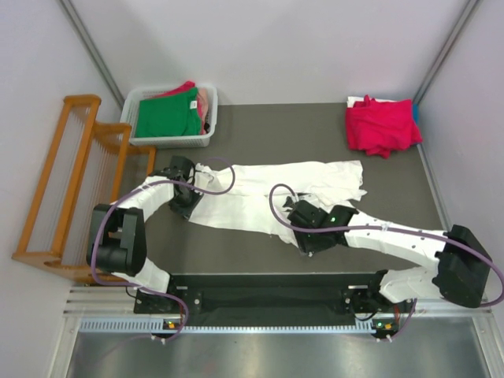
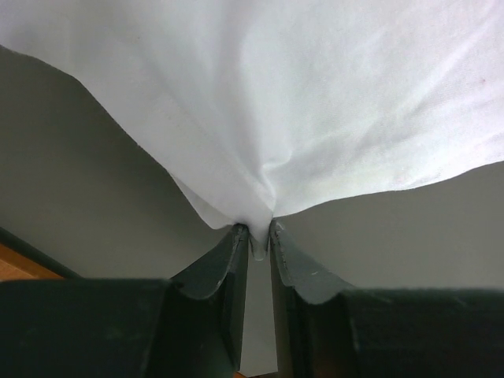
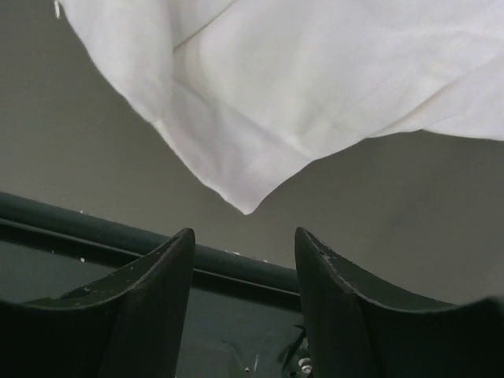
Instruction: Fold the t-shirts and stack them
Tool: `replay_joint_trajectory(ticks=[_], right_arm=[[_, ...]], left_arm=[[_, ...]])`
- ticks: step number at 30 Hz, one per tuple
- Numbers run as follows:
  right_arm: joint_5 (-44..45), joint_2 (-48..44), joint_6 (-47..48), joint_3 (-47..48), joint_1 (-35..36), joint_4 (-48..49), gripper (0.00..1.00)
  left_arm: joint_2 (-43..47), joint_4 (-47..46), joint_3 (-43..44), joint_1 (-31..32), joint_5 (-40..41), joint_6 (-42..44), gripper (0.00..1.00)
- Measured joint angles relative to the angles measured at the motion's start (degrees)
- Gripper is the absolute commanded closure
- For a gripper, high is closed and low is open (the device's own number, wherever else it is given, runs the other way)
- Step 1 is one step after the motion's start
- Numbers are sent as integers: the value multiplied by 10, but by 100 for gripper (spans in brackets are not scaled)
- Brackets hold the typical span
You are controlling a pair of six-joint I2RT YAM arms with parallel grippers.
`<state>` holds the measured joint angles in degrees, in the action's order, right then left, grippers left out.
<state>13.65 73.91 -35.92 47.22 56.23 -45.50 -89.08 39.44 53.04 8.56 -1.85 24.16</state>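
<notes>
Left wrist: fingers (image 2: pixel 224 268) pinch t-shirt (image 2: pixel 315 102) edge (table (image 2: pixel 71 173) beside).

White-sleeved left arm (image 1: pixel 146 193) and right arm (image 1: pixel 394 236) with bulky black joints (image 1: pixel 118 240), looping purple cables (image 1: pixel 272 203), black base bar (image 1: pixel 268 293), small green light (image 1: pixel 334 211), dark wedge-shaped fingers (image 3: pixel 150 299).

One white t-shirt (image 1: pixel 315 175), one basket (image 1: pixel 169 142), one rack (image 1: pixel 81 102)
</notes>
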Motion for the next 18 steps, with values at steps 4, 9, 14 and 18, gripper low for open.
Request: replay_joint_trajectory(ticks=[4,9,14,18], right_arm=[[0,-20,-3,-7,18,-10,44],[-1,-16,-3,-24,19,-6,46],[-3,21,-2,-30,21,12,46],[-4,43,-1,-30,21,30,46]], left_arm=[[0,0,0,0,0,0,78],[0,2,2,0,0,0,77],[0,5,6,0,0,0,77],[0,10,9,0,0,0,77]])
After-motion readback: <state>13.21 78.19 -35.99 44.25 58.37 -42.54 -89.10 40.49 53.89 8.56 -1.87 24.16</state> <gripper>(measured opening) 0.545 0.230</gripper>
